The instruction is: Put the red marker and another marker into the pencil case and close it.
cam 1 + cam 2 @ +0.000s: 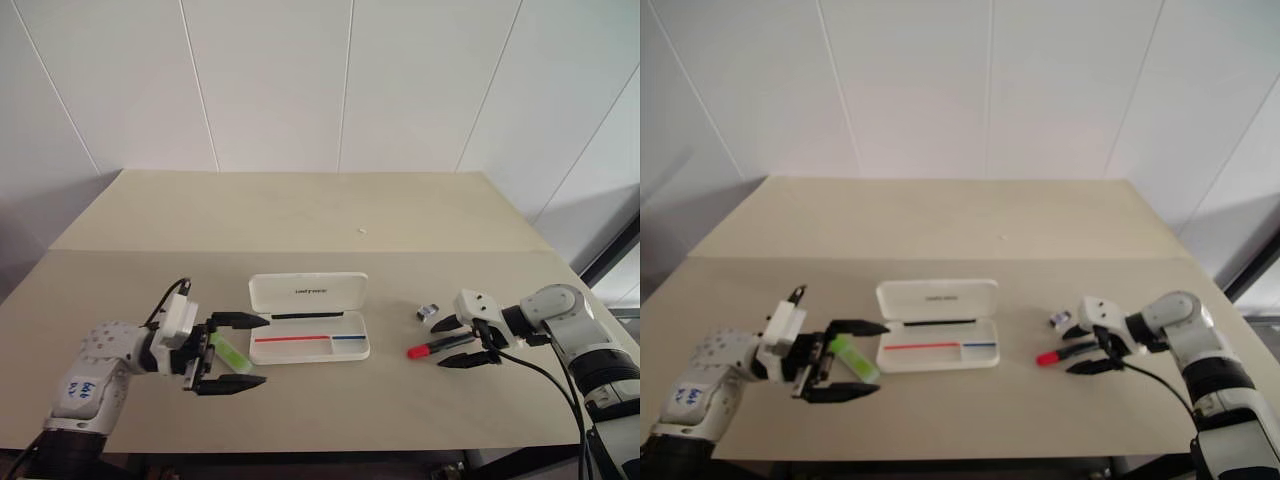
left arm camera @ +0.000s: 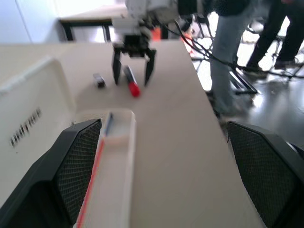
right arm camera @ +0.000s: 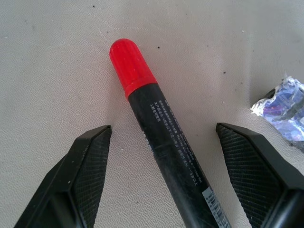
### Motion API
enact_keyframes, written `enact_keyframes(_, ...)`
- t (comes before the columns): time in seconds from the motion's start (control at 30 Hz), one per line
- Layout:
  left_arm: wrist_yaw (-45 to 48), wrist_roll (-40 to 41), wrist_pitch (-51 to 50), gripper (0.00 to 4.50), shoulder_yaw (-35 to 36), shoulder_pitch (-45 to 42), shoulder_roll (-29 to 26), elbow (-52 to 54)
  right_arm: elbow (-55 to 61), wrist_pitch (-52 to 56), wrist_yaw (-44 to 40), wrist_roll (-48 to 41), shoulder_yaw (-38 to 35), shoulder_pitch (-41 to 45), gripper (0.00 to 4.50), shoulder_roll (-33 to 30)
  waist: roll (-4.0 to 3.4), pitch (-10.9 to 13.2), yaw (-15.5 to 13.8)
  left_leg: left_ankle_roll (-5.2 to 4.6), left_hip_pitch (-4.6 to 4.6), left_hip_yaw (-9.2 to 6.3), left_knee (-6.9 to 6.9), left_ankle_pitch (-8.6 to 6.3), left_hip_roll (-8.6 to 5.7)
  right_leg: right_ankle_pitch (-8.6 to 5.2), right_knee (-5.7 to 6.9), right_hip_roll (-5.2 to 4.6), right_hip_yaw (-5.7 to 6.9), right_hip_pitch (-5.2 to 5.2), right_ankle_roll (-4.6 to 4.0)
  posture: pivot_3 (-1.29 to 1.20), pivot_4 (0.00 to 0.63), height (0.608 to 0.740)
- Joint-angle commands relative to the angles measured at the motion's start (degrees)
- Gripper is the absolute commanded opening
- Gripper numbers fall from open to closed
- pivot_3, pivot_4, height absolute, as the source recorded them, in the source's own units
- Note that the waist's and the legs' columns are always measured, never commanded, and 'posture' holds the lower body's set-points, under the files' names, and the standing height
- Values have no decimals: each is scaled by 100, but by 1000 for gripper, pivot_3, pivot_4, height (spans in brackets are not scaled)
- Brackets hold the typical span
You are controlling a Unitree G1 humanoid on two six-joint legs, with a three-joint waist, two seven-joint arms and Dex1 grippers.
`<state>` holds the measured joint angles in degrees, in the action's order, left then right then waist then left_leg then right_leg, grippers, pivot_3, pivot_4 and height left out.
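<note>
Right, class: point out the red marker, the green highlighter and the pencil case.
red marker (image 3: 134,67), right wrist view, on its red cap.
green highlighter (image 1: 232,354), left eye view, on its body.
pencil case (image 1: 308,290), left eye view, on its open lid.

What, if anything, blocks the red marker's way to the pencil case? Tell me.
Nothing visible. The red marker lies between the open right gripper's fingers, and bare table runs from it to the open pencil case.
</note>
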<state>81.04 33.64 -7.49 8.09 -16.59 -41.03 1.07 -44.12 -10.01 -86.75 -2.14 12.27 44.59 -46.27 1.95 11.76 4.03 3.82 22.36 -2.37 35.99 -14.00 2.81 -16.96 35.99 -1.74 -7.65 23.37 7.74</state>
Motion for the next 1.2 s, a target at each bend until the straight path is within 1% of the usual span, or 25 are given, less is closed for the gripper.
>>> enact_keyframes(0.03, 132, 133, -32, 4482, 206, 61, -198, 21, -26, -31, -172, 69, -4, 21, 4500, -19, 0, 0, 7, 0, 0, 0, 1, 0, 0, -1, 0, 0, 0, -1, -2, 0, 150, 740)
enact_keyframes(0.13, 155, 83, 18, 4482, 268, 9, -272, -74, -10, -15, -178, 79, 8, -3, 4500, -9, 0, 0, 13, 1, 0, 0, 5, 0, 0, -10, -1, -1, -1, -4, -19, 0, 150, 740)
enact_keyframes(0.2, 158, 76, 41, 4500, 269, -21, -285, -107, -18, 6, -143, 107, 28, -4, 4102, 11, 0, 0, 23, 0, 0, 0, 5, 0, 0, -14, 0, 0, -2, -4, -26, 0, 150, 740)
enact_keyframes(0.27, 150, 77, 54, 4500, 255, -45, -278, -113, -23, 38, -109, 116, 28, -1, 3585, 30, 0, 0, 48, 1, 0, 0, 4, 0, 0, -14, -1, 0, -2, -4, -26, 0, 150, 740)
enact_keyframes(0.4, 123, 86, 53, 4500, 218, -93, -228, -91, 3, 73, -67, 98, 0, -11, 2247, 52, 0, 0, 80, 1, -3, 1, 8, 0, 0, -13, -1, -1, -3, -9, -25, 0, 150, 740)
enact_keyframes(0.5, 126, 79, 60, 4500, 208, -110, -214, -110, 58, 114, -21, 69, -40, -38, 1363, 55, 1, 0, 89, 1, -12, 2, 9, 0, 0, -14, -1, 0, -5, -16, -26, 0, 150, 740)
enact_keyframes(0.67, 148, 94, 74, 4500, 212, -142, -189, -151, 484, 296, 56, -63, -161, -190, 1349, 5, 1, 0, 89, 2, -15, 8, 10, 1, 0, -18, -2, 0, -14, -17, -34, 0, 150, 740)
enact_keyframes(0.8, 176, 122, 79, 4500, 237, -126, -176, -177, 1243, 823, 320, -217, -393, -367, 1349, -25, 0, 0, 103, 2, -14, 8, 5, 0, 0, -14, 0, 0, -14, -14, -27, 0, 150, 740)
enact_keyframes(0.9, 245, 111, 105, 4500, 260, -88, -197, -271, 2355, 1602, 462, -648, -651, -522, 1349, -21, -4, 3, 104, 1, -12, 12, -3, 0, 0, -13, 2, 0, -18, -4, -24, 0, 150, 740)
enact_keyframes(0.97, 273, 116, 101, 4500, 276, -105, -204, -327, 2878, 1919, 589, -815, -748, -589, 1349, 4, -7, 4, 100, 1, -8, 13, -5, 0, 0, -12, 5, 1, -19, 3, -22, 0, 150, 740)
enact_keyframes(1.1, 391, 136, 211, 4500, 400, -165, -220, -630, 4409, 3110, 1049, -1187, -776, -561, 1349, 125, -7, 5, 82, 2, -2, 13, -8, -1, 1, -6, 3, 2, -18, 10, -12, 0, 150, 740)
enact_keyframes(1.2, 427, 57, 275, 4500, 418, -185, -248, -770, 5150, 3648, 1269, -1401, -666, -545, 1349, 240, -7, 5, 76, 5, 0, 13, -8, -3, 1, -12, 0, 2, -18, 12, -22, 0, 150, 740)
